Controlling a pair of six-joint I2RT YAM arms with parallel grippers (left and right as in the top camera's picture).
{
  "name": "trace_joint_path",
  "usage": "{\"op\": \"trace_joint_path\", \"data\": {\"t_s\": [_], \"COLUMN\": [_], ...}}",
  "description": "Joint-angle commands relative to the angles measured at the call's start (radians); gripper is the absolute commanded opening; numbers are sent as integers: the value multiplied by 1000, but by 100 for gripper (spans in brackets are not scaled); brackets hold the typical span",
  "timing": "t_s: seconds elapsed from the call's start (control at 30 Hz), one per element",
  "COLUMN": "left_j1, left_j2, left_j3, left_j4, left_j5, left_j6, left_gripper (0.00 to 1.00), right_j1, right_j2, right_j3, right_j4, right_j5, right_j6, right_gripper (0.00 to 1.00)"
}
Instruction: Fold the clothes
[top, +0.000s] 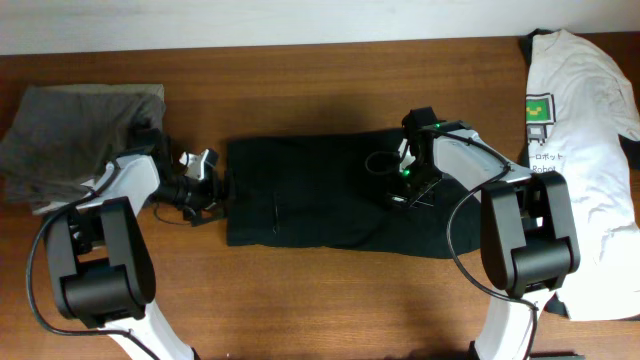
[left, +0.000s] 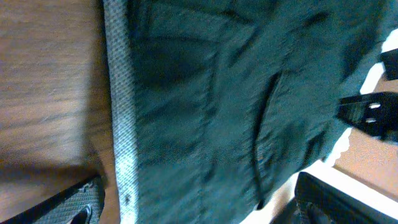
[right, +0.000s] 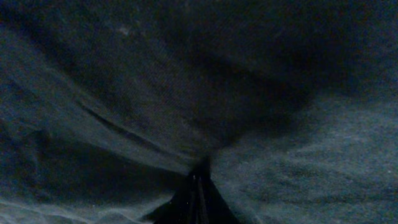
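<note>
Black shorts (top: 300, 200) lie flat, lightly creased; right jaws pinch a fold, left jaws spread wide.

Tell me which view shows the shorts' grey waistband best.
Left wrist: the grey waistband runs as a clear strip along the black shorts' edge. Overhead shows the shorts whole but no waistband detail. Right wrist shows only dark bunched fabric.

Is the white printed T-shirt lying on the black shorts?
No, the white printed T-shirt lies at the right end, apart from the plain black fabric shorts.
</note>
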Motion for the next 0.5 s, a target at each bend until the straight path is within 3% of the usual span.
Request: {"op": "trace_joint_path", "data": {"t_s": [0.0,0.07,0.1,0.2,0.23,0.3,0.37,0.4,0.47], "left_j1": [-34,-69,-79,-97,-99,-111,-126,-124,-102], "left_j2": [79,79,79,79,79,79,79,78,58], "left_j3": [-73,-72,-72,-72,-72,-72,-71,-67,-37], "left_j4": [96,132,138,154,168,195,200,193,124], "left_j5": [-80,-90,-91,-82,-41,2,-2,-2,-53], "left_j6": [-49,-65,-72,-100,-105,-105,-105,-105,-97], "left_gripper": [99,94,85,84,78,56,10,1,1], "right_j1": [-8,-8,-8,-8,-8,-8,-8,-9,-17], "right_j2": [23,23,23,23,23,23,21,15,-32], "right_j3": [-5,-5,-5,-5,-5,-5,-5,-4,-4], "right_j4": [-4,-4,-4,-4,-3,-4,-7,-8,-25], "right_j5": [51,51,51,51,51,51,51,51,51], "right_j6": [12,12,12,12,13,12,13,12,12], "right_gripper": [7,7,7,7,6,6,4,4,4]}}
